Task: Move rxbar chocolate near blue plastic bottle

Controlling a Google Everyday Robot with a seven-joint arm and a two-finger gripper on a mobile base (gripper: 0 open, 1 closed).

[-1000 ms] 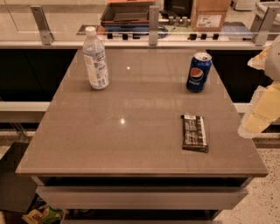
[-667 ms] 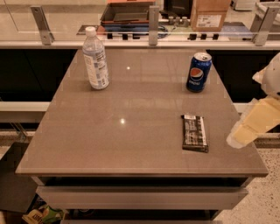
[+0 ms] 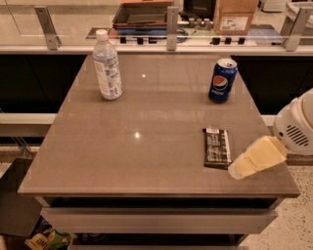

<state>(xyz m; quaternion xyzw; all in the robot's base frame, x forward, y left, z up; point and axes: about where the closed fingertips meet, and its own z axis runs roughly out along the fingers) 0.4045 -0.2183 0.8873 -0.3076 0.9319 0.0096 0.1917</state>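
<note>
The tool [image 3: 243,166] hovers over the desk's [image 3: 146,161] right front edge, just beside the bar [image 3: 217,147]; open or closed, I cannot tell. The bar lies flat, well apart from the bottle [image 3: 107,65] at the far left. This looks like the approach: next, centre over the bar and grip. Since earlier, the tool has dropped left toward the bar; nothing else has moved.

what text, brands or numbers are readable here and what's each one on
One word can be quoted.
Pepsi can: only the round red, white and blue logo and the white word "pepsi" under it.
rxbar chocolate: white lettering, too blurred.
blue plastic bottle: label print too blurred.
cardboard box: white label, too small.
gripper, at the right edge of the table, beside the bar: no markings.
</note>
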